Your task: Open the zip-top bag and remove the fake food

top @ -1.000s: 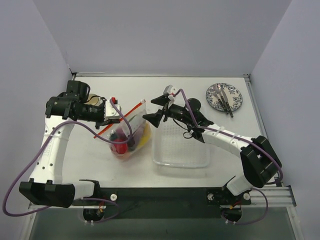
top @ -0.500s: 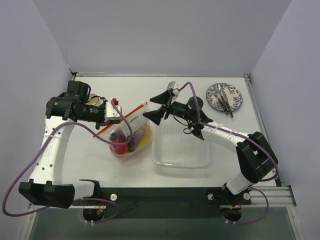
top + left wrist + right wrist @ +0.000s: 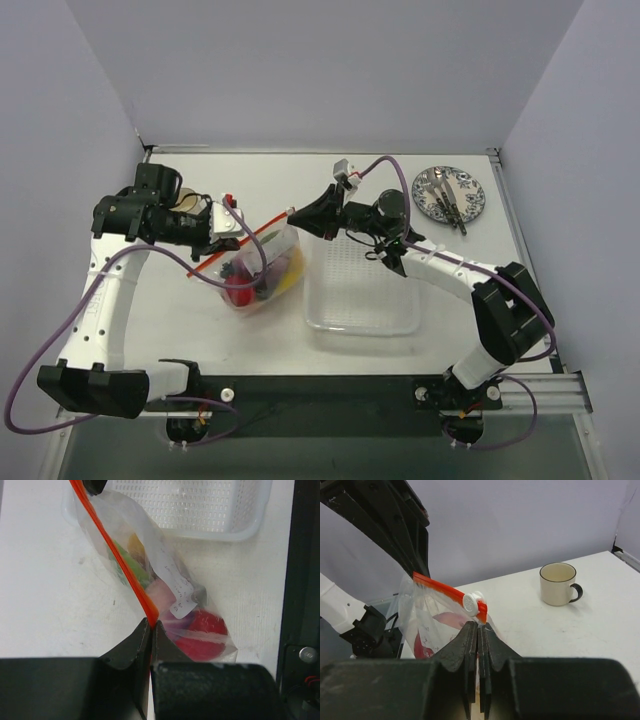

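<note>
The zip-top bag (image 3: 265,262) hangs between both grippers over the table's middle, its red-orange zip strip (image 3: 256,230) pulled taut. My left gripper (image 3: 151,624) is shut on the strip near its middle. My right gripper (image 3: 479,625) is shut on the bag's thin plastic just below the strip's right end, beside the white slider (image 3: 471,603). The fake food sits inside the bag: a red piece (image 3: 206,632) at the bottom, with green and yellow pieces (image 3: 134,555) above it. In the top view my right gripper (image 3: 293,213) sits at the bag's upper right corner.
A rigid clear tray (image 3: 362,300) lies right of the bag, under my right arm. A patterned plate (image 3: 447,193) with cutlery sits at the back right. A cream mug (image 3: 559,584) stands on the table behind the bag.
My right gripper has stayed at the bag's zip end and gone from open to shut there. The left gripper has kept its hold and place.
</note>
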`<action>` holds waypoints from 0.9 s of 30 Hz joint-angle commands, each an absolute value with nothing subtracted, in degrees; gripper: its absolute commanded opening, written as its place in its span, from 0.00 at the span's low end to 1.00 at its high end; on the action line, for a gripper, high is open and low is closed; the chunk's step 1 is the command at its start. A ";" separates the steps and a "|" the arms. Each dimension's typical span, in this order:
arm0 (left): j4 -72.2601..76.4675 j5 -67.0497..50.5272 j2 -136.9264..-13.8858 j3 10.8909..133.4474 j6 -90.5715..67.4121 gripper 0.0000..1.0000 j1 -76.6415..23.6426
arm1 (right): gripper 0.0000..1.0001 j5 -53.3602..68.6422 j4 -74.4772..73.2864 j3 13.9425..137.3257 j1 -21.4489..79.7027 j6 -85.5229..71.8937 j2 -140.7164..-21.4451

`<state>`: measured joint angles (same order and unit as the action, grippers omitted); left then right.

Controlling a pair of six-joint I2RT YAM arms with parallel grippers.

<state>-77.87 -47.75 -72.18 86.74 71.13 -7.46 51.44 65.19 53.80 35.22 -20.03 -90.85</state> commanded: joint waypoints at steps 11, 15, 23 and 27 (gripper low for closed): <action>-47.83 -61.24 -74.88 85.78 32.62 0.71 -7.82 | 0.00 52.74 58.45 55.20 37.44 -13.36 -84.99; -45.00 -64.33 -76.03 85.78 30.23 0.76 -8.08 | 0.00 52.12 55.55 55.72 38.32 -11.61 -84.99; -52.36 -66.97 -75.68 84.46 37.52 0.74 -10.63 | 0.00 51.24 53.00 58.79 40.43 -10.37 -86.83; -55.28 -66.10 -74.88 84.03 40.95 0.72 -12.48 | 0.00 51.06 52.82 60.55 41.13 -10.81 -88.33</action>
<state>-51.62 -63.70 -76.42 84.53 36.82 -10.83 50.43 49.80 56.38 40.16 -11.86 -88.29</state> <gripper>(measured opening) 0.728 0.030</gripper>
